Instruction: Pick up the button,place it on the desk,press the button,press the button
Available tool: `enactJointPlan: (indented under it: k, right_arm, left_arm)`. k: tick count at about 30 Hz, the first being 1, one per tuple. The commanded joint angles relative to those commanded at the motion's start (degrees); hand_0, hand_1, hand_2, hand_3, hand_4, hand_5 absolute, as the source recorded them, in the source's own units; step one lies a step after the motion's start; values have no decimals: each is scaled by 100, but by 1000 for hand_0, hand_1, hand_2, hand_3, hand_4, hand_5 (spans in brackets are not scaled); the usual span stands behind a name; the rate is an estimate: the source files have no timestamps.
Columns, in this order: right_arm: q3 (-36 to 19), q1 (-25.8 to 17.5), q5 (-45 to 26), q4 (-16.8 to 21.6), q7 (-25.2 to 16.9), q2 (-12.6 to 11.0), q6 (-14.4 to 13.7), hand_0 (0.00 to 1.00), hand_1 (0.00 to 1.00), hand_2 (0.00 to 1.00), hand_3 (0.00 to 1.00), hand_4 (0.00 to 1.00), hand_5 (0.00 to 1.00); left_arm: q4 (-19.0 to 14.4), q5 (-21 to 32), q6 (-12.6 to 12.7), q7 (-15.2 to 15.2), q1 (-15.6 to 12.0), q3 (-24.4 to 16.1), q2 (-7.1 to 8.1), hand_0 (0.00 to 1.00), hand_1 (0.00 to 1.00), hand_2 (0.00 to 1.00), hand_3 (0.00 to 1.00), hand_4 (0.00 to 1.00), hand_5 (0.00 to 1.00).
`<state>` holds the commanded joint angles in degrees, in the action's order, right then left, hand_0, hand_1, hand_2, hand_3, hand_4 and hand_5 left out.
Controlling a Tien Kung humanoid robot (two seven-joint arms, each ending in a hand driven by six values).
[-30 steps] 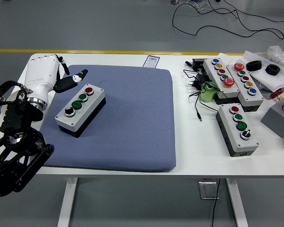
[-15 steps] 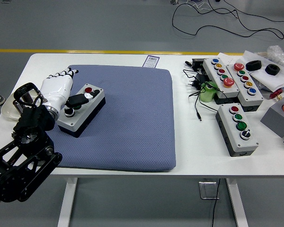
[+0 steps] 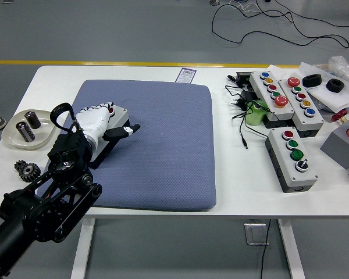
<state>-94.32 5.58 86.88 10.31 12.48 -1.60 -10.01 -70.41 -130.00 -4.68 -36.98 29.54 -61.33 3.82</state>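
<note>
Left hand (image 3: 99,121) at centre-left covers the button box (image 3: 117,125) on the blue mat (image 3: 163,145); grasp unclear.

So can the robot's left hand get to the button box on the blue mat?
Probably yes: the left hand is already on top of the button box on the mat, with nothing between them.

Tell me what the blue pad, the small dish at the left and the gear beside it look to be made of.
The blue pad looks like soft foam or fabric: matte, finely dimpled weave, rounded edges. The dish seems glazed ceramic or plastic, pale and smooth with a slight sheen; I cannot tell which. The gear appears to be dark metal, with sharply cut teeth and dull glints.
</note>
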Motion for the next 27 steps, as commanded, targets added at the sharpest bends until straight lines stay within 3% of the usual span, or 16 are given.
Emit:
enactJointPlan:
  k: [6,13,27]
  right_arm:
    - [-13,-1,25,0,-1,-3,6,661,667,688,591,423,265]
    - [-25,3,38,0,1,-6,7,661,667,687,591,423,264]
    - [-22,8,38,0,6,-5,2,660,666,687,590,423,264]
  left_arm:
    - [-42,0,-97,0,-94,-379,-107,962,998,998,998,998,900]
    - [61,0,-274,0,-203,-533,-154,950,998,998,998,998,880]
    - [351,0,-341,0,-257,-993,-274,925,998,998,998,998,812]
